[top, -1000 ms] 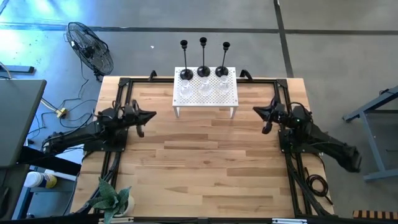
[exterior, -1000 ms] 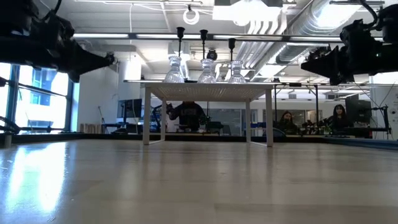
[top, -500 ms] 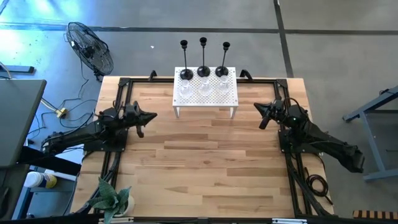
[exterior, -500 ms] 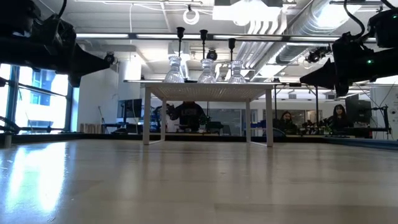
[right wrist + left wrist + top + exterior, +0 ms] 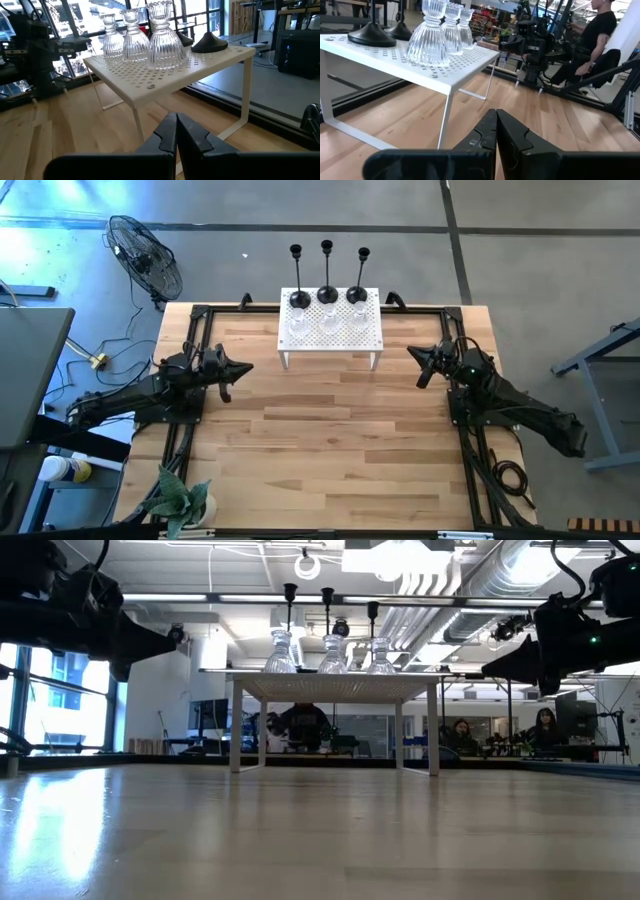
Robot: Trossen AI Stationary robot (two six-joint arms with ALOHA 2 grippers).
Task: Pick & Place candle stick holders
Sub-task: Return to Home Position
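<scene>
3 black candle stick holders point(image 5: 327, 293) stand upright in a row along the far edge of a white perforated shelf point(image 5: 370, 340), each with 1 of 3 ribbed glass holders point(image 5: 327, 320) just in front of it. The shelf sits at the far side of the wooden table point(image 5: 330, 440).

The left gripper point(image 5: 243, 366) hangs over the table to the shelf's left and the right gripper point(image 5: 414, 357) to its right, both near the shelf and apart from it. Both claws point inward. The 2 wrist views show each pair of fingers pressed together on nothing.

With all 6 pieces lined up, the placing looks finished, and the risk now lies in the retreat. The claws appear to ride at about shelf-top height, so a swing inward instead of back could clip the shelf's edge or a leg. The thin-stemmed black holders would likely tip first and, standing at the rear edge, could drop behind the table. The glass ones could slide off and break.
</scene>
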